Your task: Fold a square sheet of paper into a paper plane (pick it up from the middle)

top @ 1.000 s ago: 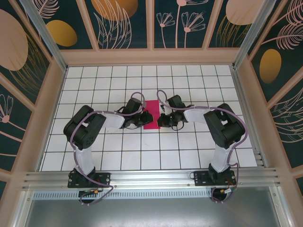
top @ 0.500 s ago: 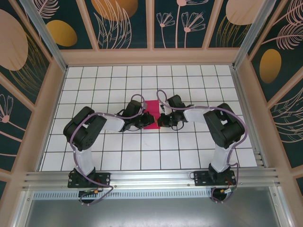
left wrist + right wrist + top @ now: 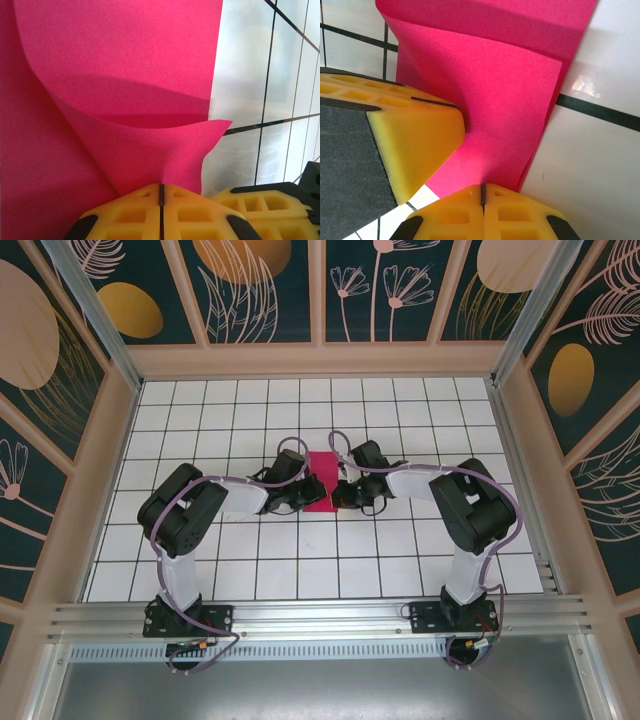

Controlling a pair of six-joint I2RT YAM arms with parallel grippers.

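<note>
Magenta-pink square sheet of paper (image 3: 322,482), partly folded, lies mid-way across the white gridded bench (image 3: 400,560), between both arms. On one side the left arm's fingers (image 3: 132,212), pressed together, pinch a lifted, curling flap; the right arm's fingers (image 3: 512,210) pinch its folded edge.

A white tabletop (image 3: 200,570) ruled with black grid lines sits inside pale wooden framing (image 3: 320,360) and dark teal panels (image 3: 270,315) printed with plants.

Paper (image 3: 322,475) (centred) between left hand (image 3: 304,496), right hand (image 3: 341,496)
</note>
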